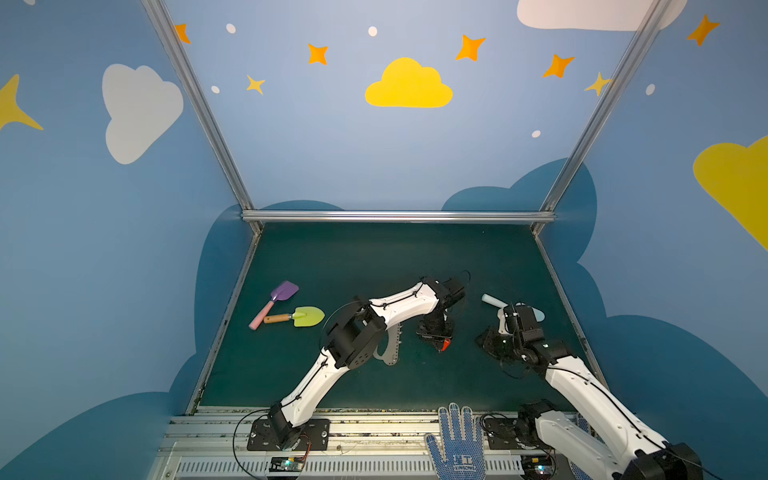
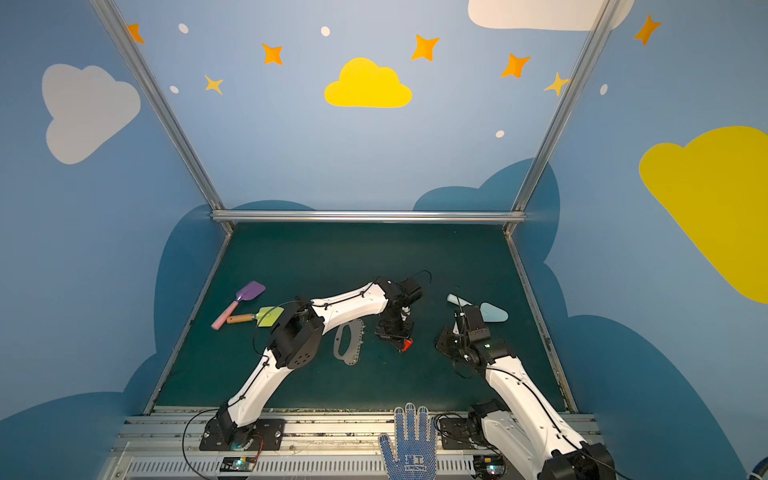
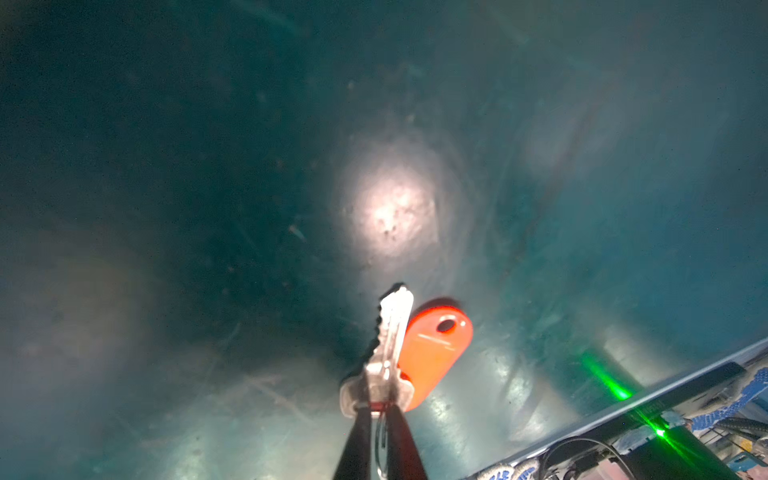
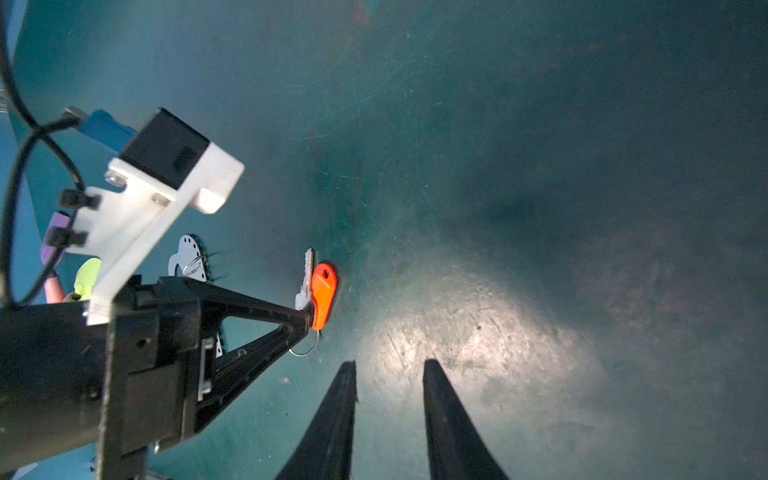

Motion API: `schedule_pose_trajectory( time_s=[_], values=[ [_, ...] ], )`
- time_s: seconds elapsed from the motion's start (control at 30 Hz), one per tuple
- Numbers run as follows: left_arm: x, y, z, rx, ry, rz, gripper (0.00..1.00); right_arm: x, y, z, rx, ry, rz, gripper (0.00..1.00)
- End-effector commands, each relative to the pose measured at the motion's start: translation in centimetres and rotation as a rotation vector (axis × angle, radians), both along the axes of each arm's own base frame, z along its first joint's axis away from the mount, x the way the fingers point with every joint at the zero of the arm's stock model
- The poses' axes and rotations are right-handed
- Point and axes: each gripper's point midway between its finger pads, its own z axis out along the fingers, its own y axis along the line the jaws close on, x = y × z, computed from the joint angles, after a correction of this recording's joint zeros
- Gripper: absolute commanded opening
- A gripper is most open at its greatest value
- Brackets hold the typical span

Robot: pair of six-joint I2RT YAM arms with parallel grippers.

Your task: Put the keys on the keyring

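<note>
We are clamping the left pincer (image 4: 308, 318) on the keys (image 3: 415, 353), a silvery metal key with a red-orange plastic tag, near the flat grey D-shaped keyring (image 2: 353, 345) on the dark green counter (image 2: 374, 257); the part-open right pincer (image 4: 390, 363) is idling empty, and the next move is probably calling for a carry to the keyring's edge holes.

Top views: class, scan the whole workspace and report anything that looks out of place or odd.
A blue dotted work glove lies flat on the front metal rail, beside the right arm's base, off the green mat. It looks left behind, not something to be handled.
</note>
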Motion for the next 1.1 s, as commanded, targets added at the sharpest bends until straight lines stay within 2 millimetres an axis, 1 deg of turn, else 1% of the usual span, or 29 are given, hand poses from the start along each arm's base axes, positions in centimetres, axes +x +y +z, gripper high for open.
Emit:
schedule_pose_trajectory(
  time_s=[0.0, 0.07, 0.17, 0.2, 0.27, 0.37, 0.43, 0.57, 0.7, 0.77, 0.8, 0.87, 1.0, 1.07],
  values=[
    [0.4, 0.4, 0.6, 0.022, -0.018, -0.014, 0.11, -0.3, -0.3, -0.2, -0.009, 0.007, -0.008, 0.3],
    [0.6, 0.5, 1.1, 0.027, -0.037, -0.021, 0.11, -0.3, 0.0, -0.1, 0.002, 0.002, 0.006, 0.3],
    [1.2, 1.2, 2.4, 0.042, -0.078, -0.038, 0.05, -0.3, 0.9, 0.2, 0.035, -0.01, 0.059, 0.31],
    [1.6, 1.5, 3.1, 0.045, -0.098, -0.046, 0.04, -0.2, 1.4, 0.6, 0.055, -0.018, 0.082, 0.3],
    [2.1, 2.1, 4.5, 0.047, -0.141, -0.065, 0.04, 0.1, 2.4, 1.3, 0.094, -0.043, 0.126, 0.31],
    [3.0, 3.4, 7.4, 0.047, -0.22, -0.096, 0.04, 0.7, 4.0, 3.4, 0.137, -0.119, 0.207, 0.31],
    [3.6, 4.6, 9.5, 0.058, -0.271, -0.112, 0.04, 1.3, 4.9, 5.3, 0.164, -0.186, 0.257, 0.31],
    [4.9, 6.8, 14.4, 0.022, -0.363, -0.135, 0.04, 2.8, 6.6, 9.6, 0.206, -0.352, 0.339, 0.31],
    [5.9, 8.2, 19.0, -0.047, -0.446, -0.166, 0.04, 3.8, 7.4, 14.1, 0.209, -0.567, 0.397, 0.33],
    [5.7, 8.2, 20.8, -0.106, -0.455, -0.186, 0.04, 3.7, 7.6, 16.2, 0.218, -0.64, 0.423, 0.36],
    [5.4, 8.0, 21.8, -0.149, -0.458, -0.205, 0.04, 3.5, 8.0, 17.9, 0.238, -0.679, 0.455, 0.36],
    [4.6, 7.4, 23.3, -0.226, -0.451, -0.239, 0.04, 2.8, 9.0, 19.8, 0.289, -0.715, 0.534, 0.36],
    [2.9, 6.5, 26.1, -0.356, -0.442, -0.291, 0.04, 1.4, 10.9, 22.7, 0.432, -0.75, 0.644, 0.37],
    [2.1, 6.4, 27.1, -0.401, -0.452, -0.318, 0.04, 1.2, 11.2, 23.6, 0.465, -0.779, 0.664, 0.39]
  ],
)
